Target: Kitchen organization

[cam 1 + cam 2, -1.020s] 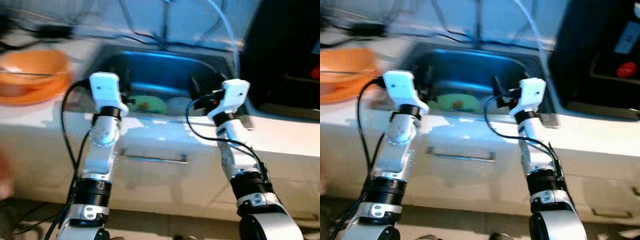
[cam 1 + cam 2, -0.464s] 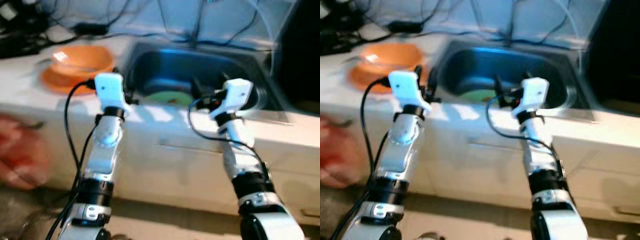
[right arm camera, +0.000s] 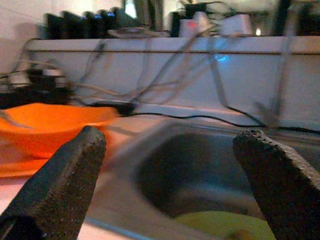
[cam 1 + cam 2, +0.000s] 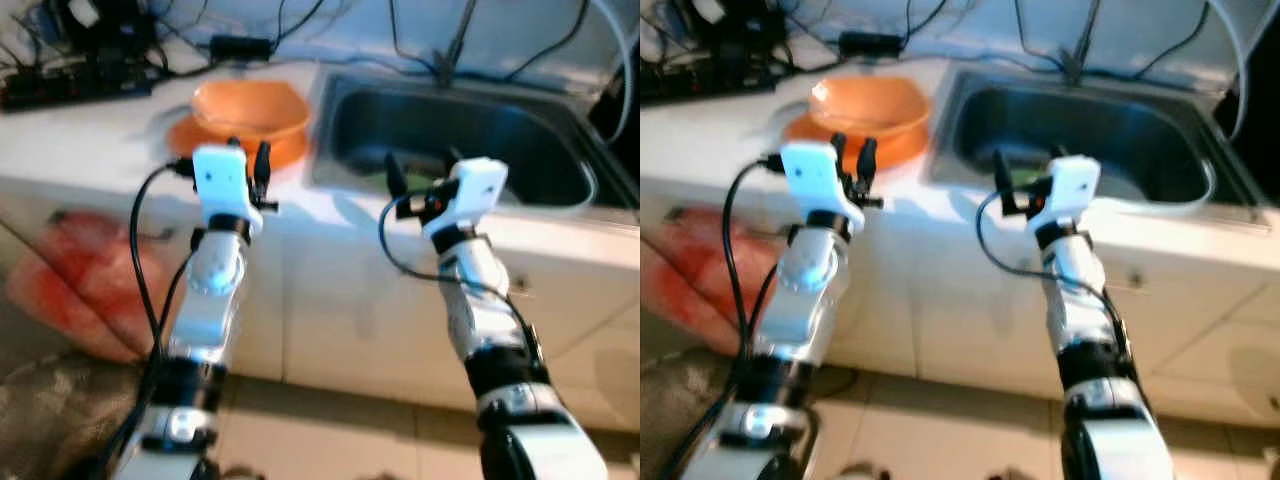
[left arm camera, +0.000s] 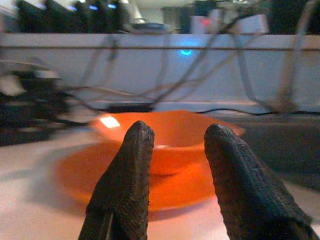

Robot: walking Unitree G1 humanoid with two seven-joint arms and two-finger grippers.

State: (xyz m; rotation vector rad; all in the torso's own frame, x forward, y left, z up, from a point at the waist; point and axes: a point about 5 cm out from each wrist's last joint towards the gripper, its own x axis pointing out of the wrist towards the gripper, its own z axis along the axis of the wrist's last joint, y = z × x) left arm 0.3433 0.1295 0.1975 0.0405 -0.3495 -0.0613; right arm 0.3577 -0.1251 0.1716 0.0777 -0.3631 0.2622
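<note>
Orange bowl (image 4: 250,106) sits nested on an orange plate (image 4: 200,140) on the white surface (image 4: 90,140), just left of the steel sink (image 4: 470,130) and close to the surface's front edge. The left gripper (image 4: 262,160) hovers directly in front of the bowl, apart from it, its two black fingers (image 5: 127,175) slightly parted with nothing between them; in the left wrist view the bowl and plate lie straight ahead, framed in the narrow gap. The right gripper (image 4: 1025,175) is held over the front rim of the sink, its fingers (image 3: 65,180) spread wide and empty, with the orange bowl off to one side and a green dish (image 3: 220,225) lying low in the basin ahead. Behind the bowl, black cables (image 4: 240,45) and a dark power strip (image 4: 70,85) run along the back of the surface against the wall. A white hose (image 4: 585,195) curves along the sink's right side. Below the surface are white cabinet fronts (image 4: 340,310), and a red bag (image 4: 80,285) hangs blurred against them at the left. Bare surface lies open to the left of the plate.
</note>
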